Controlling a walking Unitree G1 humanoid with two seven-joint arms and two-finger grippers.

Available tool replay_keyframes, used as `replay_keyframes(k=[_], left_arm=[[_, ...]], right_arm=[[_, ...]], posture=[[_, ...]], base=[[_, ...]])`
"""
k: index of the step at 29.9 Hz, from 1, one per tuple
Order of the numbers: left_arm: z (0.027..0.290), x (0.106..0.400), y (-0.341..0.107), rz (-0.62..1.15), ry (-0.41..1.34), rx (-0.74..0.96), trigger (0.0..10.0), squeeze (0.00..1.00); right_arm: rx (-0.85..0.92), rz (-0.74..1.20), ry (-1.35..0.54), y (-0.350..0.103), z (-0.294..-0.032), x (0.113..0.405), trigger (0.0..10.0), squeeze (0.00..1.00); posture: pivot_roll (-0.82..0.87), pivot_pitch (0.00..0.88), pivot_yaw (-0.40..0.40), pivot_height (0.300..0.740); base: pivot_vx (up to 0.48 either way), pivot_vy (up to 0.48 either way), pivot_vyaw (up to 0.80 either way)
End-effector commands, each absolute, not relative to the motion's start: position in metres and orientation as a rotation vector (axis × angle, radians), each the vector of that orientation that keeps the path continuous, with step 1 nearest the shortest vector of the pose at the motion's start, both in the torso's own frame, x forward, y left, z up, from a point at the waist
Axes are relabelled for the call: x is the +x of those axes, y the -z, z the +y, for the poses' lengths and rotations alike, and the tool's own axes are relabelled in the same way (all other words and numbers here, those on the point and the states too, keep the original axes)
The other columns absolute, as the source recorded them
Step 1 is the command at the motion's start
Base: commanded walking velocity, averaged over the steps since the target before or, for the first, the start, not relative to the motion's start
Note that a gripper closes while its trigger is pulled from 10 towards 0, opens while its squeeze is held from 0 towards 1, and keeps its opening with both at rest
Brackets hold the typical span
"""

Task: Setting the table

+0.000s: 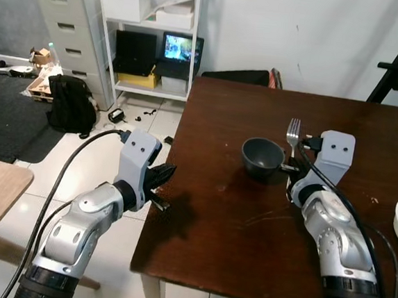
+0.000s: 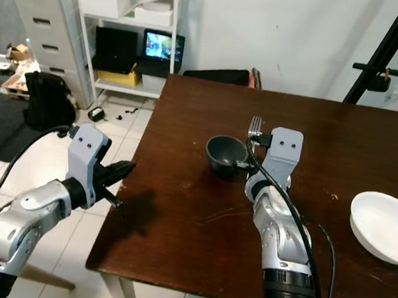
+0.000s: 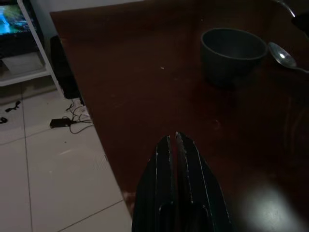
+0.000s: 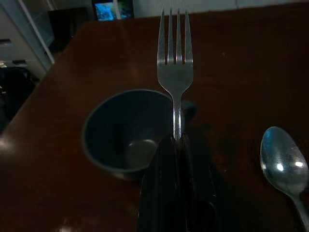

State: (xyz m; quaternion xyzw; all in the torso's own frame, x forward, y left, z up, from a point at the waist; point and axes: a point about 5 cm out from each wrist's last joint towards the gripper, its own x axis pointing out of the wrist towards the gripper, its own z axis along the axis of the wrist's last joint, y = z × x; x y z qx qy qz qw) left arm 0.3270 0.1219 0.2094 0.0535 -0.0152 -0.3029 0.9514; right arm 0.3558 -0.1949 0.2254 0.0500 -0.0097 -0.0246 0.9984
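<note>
Holding: right gripper (image 4: 176, 145), fingers clamped on the handle of a fork (image 4: 175, 72), tines pointing away from the wrist.
Fork's long axis: in line with the fingers, roughly level above the counter (image 1: 220, 220).
Neighbours: a dark bowl (image 1: 262, 157) sits just left of the fork; a spoon (image 4: 282, 166) lies on the counter on its other side.
Nearer arm: the right; the left gripper (image 1: 160, 177) hovers at the counter's left edge, fingers pressed together and empty.
Judgement: the fork likely needs lowering beside the bowl.
</note>
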Motion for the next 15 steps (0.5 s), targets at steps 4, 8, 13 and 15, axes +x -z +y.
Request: replay_keyframes(k=[4,8,13,15], left_arm=[[0.122,0.324,-0.204,-0.007,0.628,0.103,10.0,0.0],[0.122,0.324,-0.203,-0.002,0.626,0.104,10.0,0.0],[0.122,0.323,-0.203,0.0,0.625,0.104,10.0,0.0],[0.122,0.323,-0.203,0.001,0.625,0.104,10.0,0.0]], right_arm=[[0.036,0.091,0.013,-0.207,-0.188,0.354,10.0,0.0],[0.05,0.144,-0.009,-0.196,-0.183,0.354,10.0,0.0],[0.055,0.149,-0.016,-0.197,-0.18,0.354,10.0,0.0],[0.052,0.163,-0.029,-0.194,-0.178,0.354,10.0,0.0]], posture=[[-0.04,0.124,0.077,0.74],[-0.04,0.126,0.076,0.74],[-0.04,0.129,0.073,0.74],[-0.04,0.131,0.073,0.74]], base=[[0.0,0.0,0.0],[0.0,0.0,0.0],[0.0,0.0,0.0],[0.0,0.0,0.0]])
